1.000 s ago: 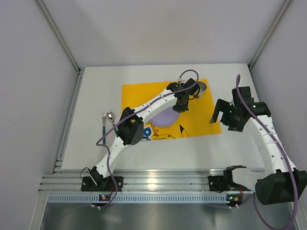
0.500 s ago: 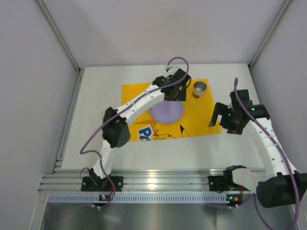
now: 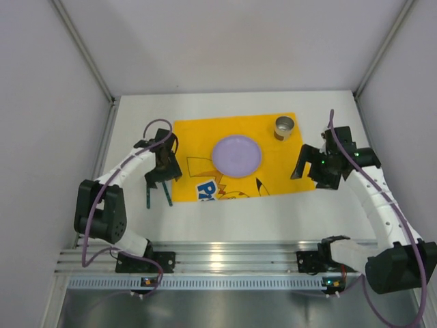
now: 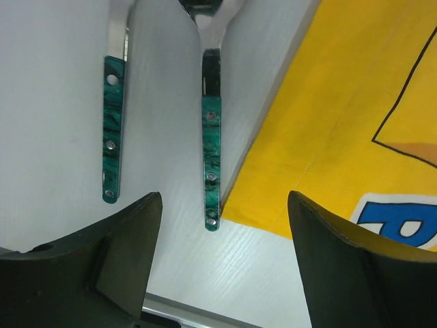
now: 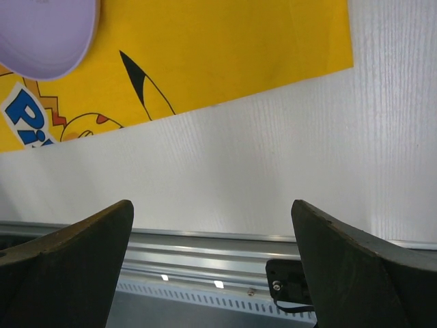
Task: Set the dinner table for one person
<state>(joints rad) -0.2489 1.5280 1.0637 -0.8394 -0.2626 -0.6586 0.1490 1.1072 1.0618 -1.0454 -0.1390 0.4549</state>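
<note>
The white dinner table [image 3: 225,212] carries a yellow cartoon mat [image 3: 198,137] with a lilac plate [image 3: 236,156] in its middle and a metal cup [image 3: 284,127] at its back right corner. Two green-handled pieces of cutlery lie side by side just left of the mat, one handle [image 4: 113,130] further left and the other [image 4: 212,164] along the mat's edge. My left gripper [image 3: 160,176] [image 4: 224,205] hovers open above them, holding nothing and hiding their heads. My right gripper [image 3: 308,167] [image 5: 212,205] is open and empty over the mat's right edge.
An aluminium rail [image 3: 225,256] [image 5: 205,246] runs along the table's near edge, by both arm bases. Grey walls close in the left, back and right sides. In the right wrist view the plate [image 5: 41,34] shows at the upper left.
My left gripper opened as it moved away from the cup on the mat's back right corner, then swung across to the left side over the cutlery. The right arm barely shifted.
</note>
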